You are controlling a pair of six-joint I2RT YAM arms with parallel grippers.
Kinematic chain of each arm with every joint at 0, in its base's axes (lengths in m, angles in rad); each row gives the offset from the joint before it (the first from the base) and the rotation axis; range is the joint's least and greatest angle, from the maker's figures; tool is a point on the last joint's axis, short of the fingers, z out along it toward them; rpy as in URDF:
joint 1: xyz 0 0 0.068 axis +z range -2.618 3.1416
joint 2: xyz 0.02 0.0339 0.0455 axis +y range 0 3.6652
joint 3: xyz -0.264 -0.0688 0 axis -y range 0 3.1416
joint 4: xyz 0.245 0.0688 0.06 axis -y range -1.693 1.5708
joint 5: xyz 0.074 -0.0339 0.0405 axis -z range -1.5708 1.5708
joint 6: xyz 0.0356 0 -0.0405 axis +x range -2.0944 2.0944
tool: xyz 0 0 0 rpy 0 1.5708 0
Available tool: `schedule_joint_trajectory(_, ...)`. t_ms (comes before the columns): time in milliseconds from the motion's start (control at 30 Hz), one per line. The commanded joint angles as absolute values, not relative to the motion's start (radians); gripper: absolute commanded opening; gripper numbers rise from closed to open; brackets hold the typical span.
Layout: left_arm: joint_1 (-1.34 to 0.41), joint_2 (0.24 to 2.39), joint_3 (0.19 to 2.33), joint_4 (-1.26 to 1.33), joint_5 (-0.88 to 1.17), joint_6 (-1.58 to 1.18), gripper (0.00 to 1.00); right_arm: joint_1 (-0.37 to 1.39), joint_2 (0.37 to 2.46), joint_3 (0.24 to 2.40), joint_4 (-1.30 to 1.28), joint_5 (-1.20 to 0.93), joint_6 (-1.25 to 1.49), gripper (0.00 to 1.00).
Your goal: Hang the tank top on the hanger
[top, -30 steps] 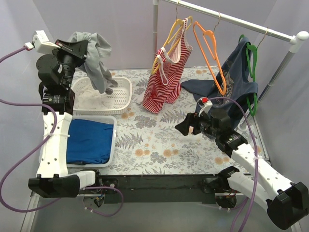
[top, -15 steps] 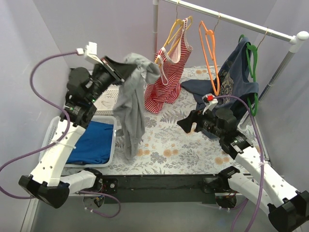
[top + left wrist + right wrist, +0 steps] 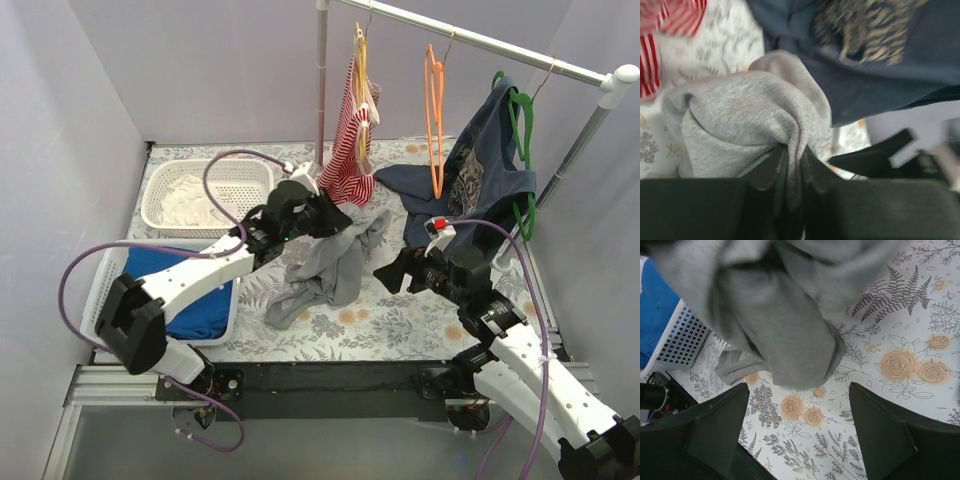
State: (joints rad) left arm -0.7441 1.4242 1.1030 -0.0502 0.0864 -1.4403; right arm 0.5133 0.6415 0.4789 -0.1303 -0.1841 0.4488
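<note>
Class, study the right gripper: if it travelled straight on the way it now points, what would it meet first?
Most likely the plain grey sleeveless fabric tank top, which fills the view just beyond the open right gripper; the flowered tablecloth lies beneath. Exact depth is unclear.

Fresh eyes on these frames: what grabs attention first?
The grey tank top is bunched in the shut left pincer, mid-scene, its lower end trailing on the floral table. Behind it the bare orange hanger hangs from the rail between a striped top and a navy shirt. The right pincer sits open just right of the tank top.
</note>
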Motion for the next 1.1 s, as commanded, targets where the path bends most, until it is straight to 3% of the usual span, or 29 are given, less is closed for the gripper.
schedule_joint_trajectory(0, -0.775, 1.517, 1.127, -0.038, 0.115, -1.404, 0.22, 0.523, 0.635, 0.474, -0.126, -0.178, 0.46, 0.88)
schedule_joint_trajectory(67, -0.775, 1.537, 1.127, -0.072, 0.069, -1.382, 0.44, 0.535, 0.65, 0.472, -0.124, -0.186, 0.457, 0.88)
schedule_joint_trajectory(100, -0.773, 1.537, 1.129, -0.086, 0.049, -1.375, 0.64, 0.544, 0.669, 0.474, -0.121, -0.184, 0.456, 0.87)
schedule_joint_trajectory(200, -0.766, 1.499, 1.127, -0.15, -0.055, -1.345, 0.79, 0.651, 0.713, 0.477, -0.089, -0.14, 0.457, 0.85)
schedule_joint_trajectory(467, -0.602, 1.332, 1.052, -0.351, -0.129, -1.344, 0.8, 1.027, 0.966, 0.592, -0.009, 0.162, 0.43, 0.81)
schedule_joint_trajectory(700, -0.514, 1.183, 0.966, -0.433, -0.12, -1.35, 0.79, 1.279, 1.378, 0.838, 0.052, 0.279, 0.309, 0.78)
schedule_joint_trajectory(1067, -0.469, 1.154, 0.983, -0.468, -0.109, -1.345, 0.79, 1.354, 1.791, 1.118, 0.032, 0.25, 0.16, 0.79)
